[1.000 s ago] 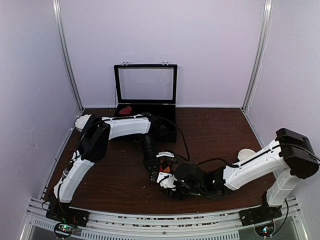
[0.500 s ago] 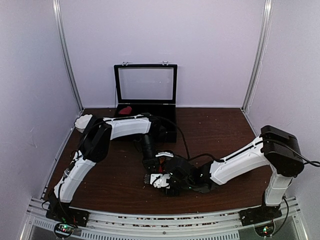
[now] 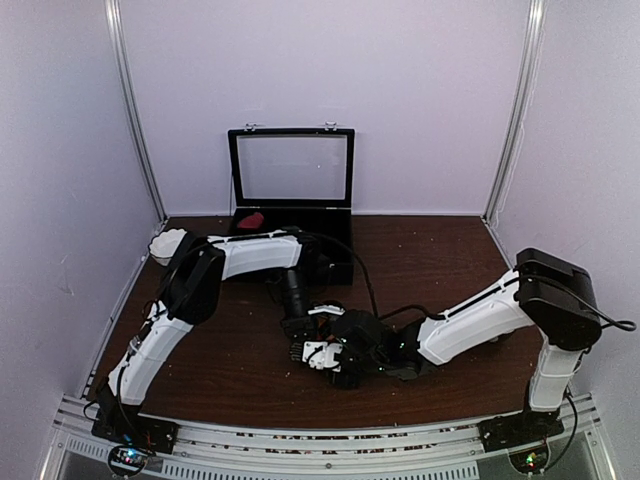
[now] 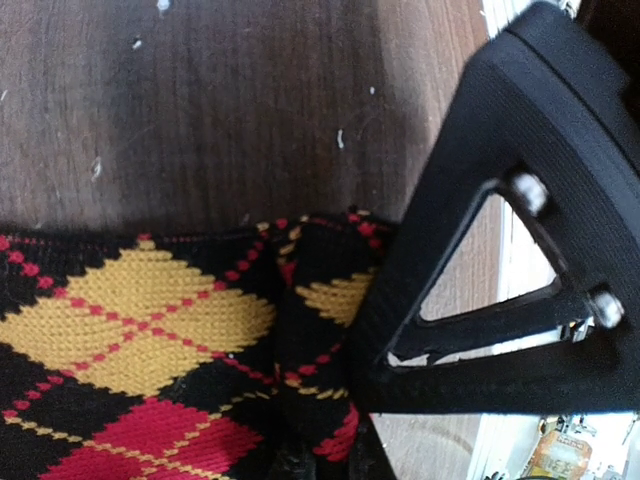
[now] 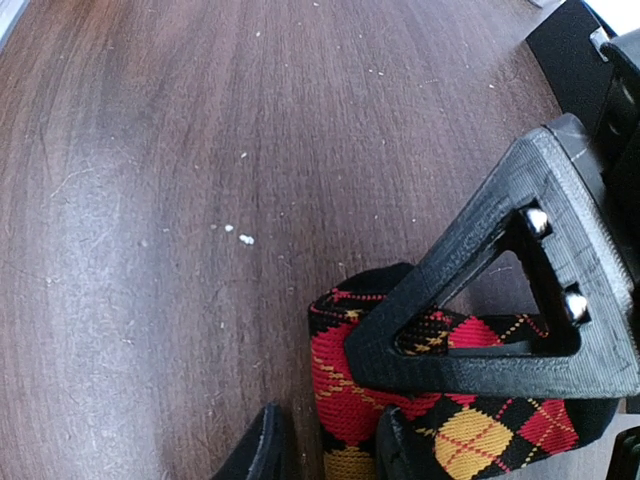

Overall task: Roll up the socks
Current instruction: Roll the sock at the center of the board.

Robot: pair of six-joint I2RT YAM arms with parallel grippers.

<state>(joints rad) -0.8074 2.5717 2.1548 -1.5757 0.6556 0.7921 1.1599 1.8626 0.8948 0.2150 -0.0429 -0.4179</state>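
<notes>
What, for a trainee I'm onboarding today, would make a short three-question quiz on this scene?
1. True or false: the argyle sock lies inside the black case.
2. Multiple choice: the case's lid is A) standing open, B) shut, C) lying flat on the table.
3. Short answer: what is the left hand shut on?

Key: 1 false, it lies on the table in front of the case; 2 A; 3 the argyle sock.
</notes>
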